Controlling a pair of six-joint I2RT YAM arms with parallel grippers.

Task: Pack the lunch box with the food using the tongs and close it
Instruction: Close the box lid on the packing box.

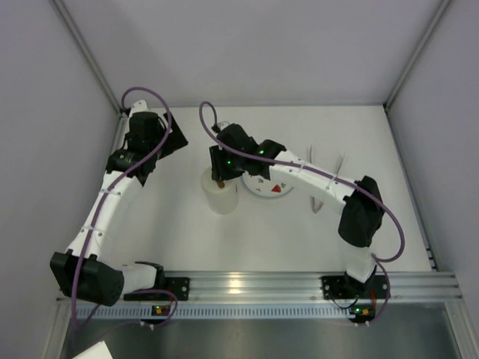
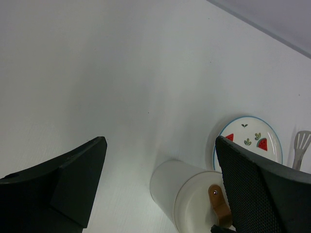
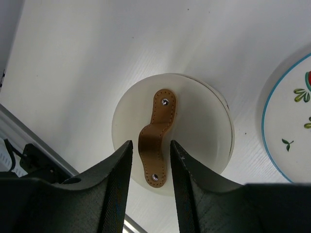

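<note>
White lunch box [image 2: 175,190] (lid [image 3: 200,130] on)

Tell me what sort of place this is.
Probably a robotics lab test cell: a white table boxed in by plain grey panels, with a left arm and right arm bolted to a metal rail.

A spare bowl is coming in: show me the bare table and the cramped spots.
Bare: the table strip between the lunch box and the near rail, and the far stretch between the plate and the back wall. Crowded: the middle, where the right hand straddles the lid strap, with plate and tongs alongside.
</note>
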